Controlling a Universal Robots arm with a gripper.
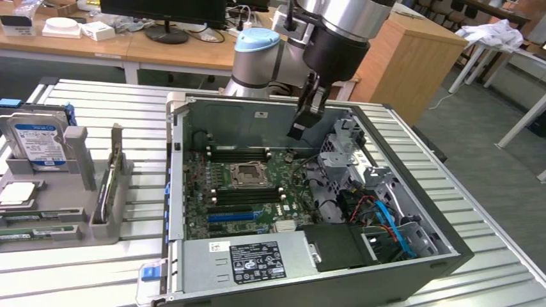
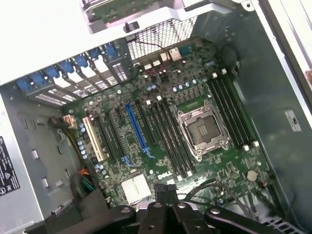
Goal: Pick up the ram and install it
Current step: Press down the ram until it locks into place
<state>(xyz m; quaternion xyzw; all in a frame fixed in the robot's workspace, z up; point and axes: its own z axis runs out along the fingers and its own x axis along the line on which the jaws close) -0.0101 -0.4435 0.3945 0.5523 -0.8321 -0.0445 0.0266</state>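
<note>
My gripper hangs above the open computer case, over the back right part of the motherboard. Its dark linkage sits at the edge of the wrist view, looking down on the board. Black ram slots run on both sides of the bare CPU socket; all look unfilled. Green ram sticks lie flat in a grey holder at the exterior view's left, well away from the gripper. The gripper carries no ram stick.
A hard drive stands upright in the grey holder, with a thin upright card beside it. Inside the case are a power supply, a drive cage and cables. A wooden cabinet stands behind.
</note>
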